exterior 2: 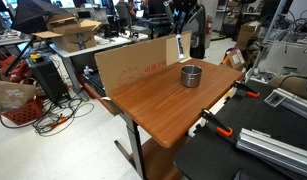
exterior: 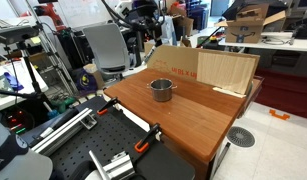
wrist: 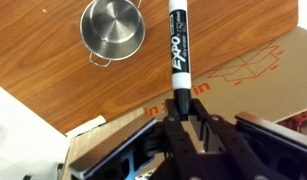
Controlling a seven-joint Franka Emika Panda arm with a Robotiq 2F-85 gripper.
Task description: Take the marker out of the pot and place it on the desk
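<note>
- The large rectangular reddish-brown wooden desk is carrying the pot, with a flat brown cardboard sheet at its far edge.
- The small round shiny silver-grey metal pot is standing upright on the desk, showing its bare inside in the wrist view.
- The black gripper is pinching its fingers narrowly onto one end of the marker.
- The slim dark marker with white lettering is projecting from the gripper, outside the pot and beside it.

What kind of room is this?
Probably a lab or workshop rather than a home: a black metal bench with orange-handled clamps, open cardboard boxes on cluttered tables behind, and loose cables on the floor.
</note>
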